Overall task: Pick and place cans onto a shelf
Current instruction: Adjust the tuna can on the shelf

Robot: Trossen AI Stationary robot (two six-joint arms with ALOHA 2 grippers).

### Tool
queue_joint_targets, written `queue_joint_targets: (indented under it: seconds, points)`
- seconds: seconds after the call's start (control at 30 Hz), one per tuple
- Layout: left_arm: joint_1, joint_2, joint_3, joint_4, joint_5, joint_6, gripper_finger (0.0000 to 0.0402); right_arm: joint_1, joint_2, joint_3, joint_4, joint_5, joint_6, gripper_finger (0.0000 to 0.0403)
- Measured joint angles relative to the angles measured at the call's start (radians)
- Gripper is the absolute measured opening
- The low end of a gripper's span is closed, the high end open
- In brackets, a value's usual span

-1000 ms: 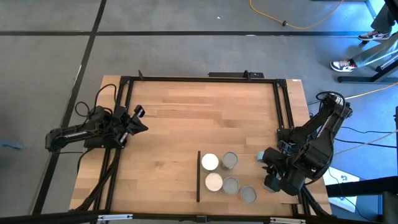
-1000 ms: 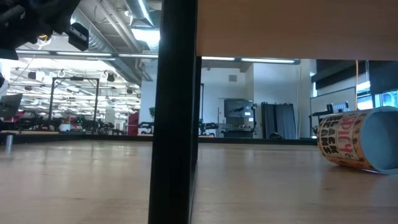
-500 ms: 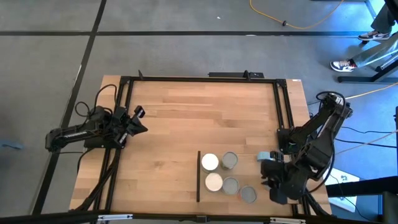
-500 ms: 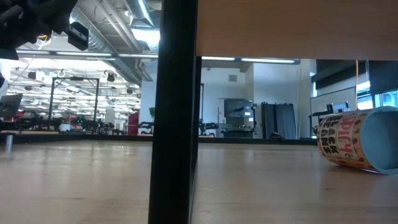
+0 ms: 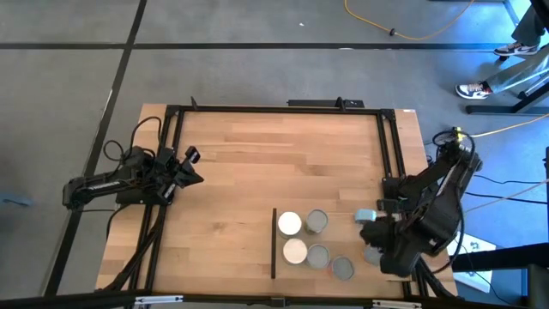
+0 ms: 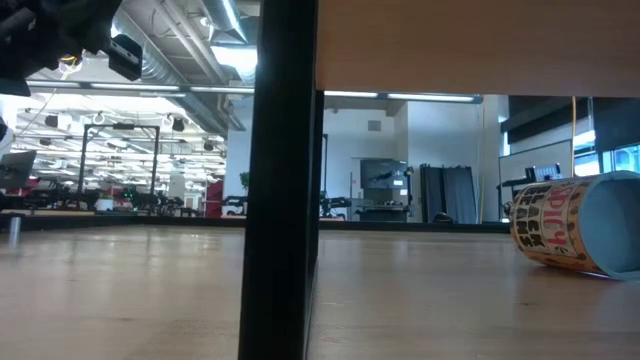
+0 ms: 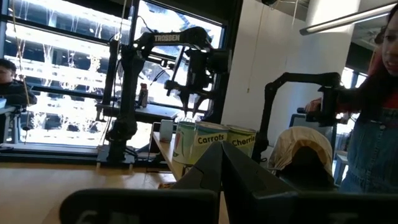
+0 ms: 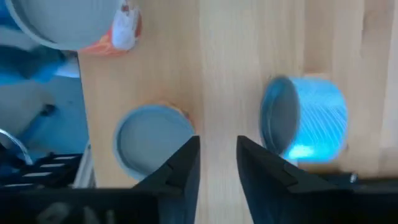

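Cans [image 5: 316, 221] already stand in a cluster of five at the near middle of the desk [image 5: 257, 163], just right of a thin dark strip [image 5: 274, 243], on what I take to be the shelf [image 5: 287, 271], so you can count the task as well along but not done. At least two cans are left: one lying on its side [image 5: 366, 215] to the right of the cluster, and an upright one [image 8: 155, 140] just near of it by the desk's right edge. Your right gripper [image 5: 374, 236] hangs over the bare wood between those two, jaws narrowly parted with nothing in them, so the next pick looks not yet made. Your left gripper [image 5: 193, 167] waits at the far left of the desk, jaws closed and empty. From above, you cannot tell the shelf's edges from the desk, since both are the same light wood. The right arm hides part of the upright can in the high view. The right wrist view cuts off a third, orange-sided can [image 8: 68, 22], and I cannot tell whether it belongs to the cluster. The low view shows a dark post [image 6: 280, 180] and a tipped can.
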Motion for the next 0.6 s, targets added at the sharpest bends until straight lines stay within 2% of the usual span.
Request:
queue_joint_targets:
  seconds: [0.27, 0.43, 0.6]
  points:
    - [0.000, 0.000, 0.000, -0.001, 0.000, 0.017, 0.0000, -0.001, 0.137, 0.014, 0.001, 0.066, -0.130, 0.0106]
    - [0.000, 0.000, 0.000, -0.001, 0.002, 0.075, 0.0000, -0.020, 0.176, 0.028, -0.003, 0.016, -0.137, 0.0106]
    - [0.000, 0.000, 0.000, -0.001, 0.003, 0.082, 0.0000, -0.055, 0.182, 0.124, 0.000, 0.025, -0.138, 0.0093]
